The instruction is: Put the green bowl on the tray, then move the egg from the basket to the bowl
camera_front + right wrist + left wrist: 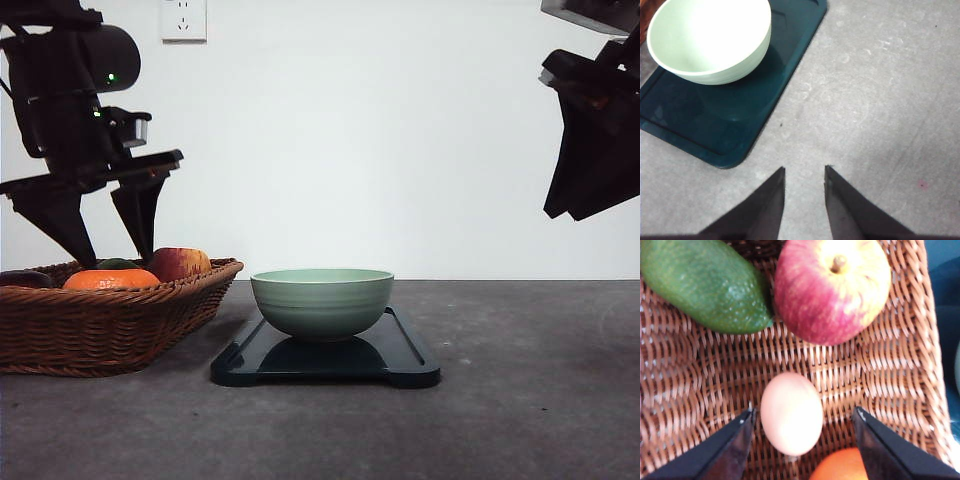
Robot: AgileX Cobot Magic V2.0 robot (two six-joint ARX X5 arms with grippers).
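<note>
The front camera sits low at table height, facing the wall. The right wrist camera looks down from higher, sharing the pale green round bowl [322,302] [710,40]. The left wrist camera hangs close over the brown woven wicker basket [880,380].

A red-yellow apple [832,287] lies with its stem end up, yellow around the brown stalk and streaked deep red down its flank; in the front view the apple [180,263] shows its red side above the woven rim; close beside it, perhaps touching, lies a dark green oval fruit [702,285] with a finely pebbled skin, like an avocado; an orange fruit [111,279] sits nearer the front, to the left of the apple, its top rounded and bright; a dark grey table [520,400] with faint pale ring marks spreads below; behind stands a plain white wall [400,130] bearing a white power socket [183,19] near its top.
</note>
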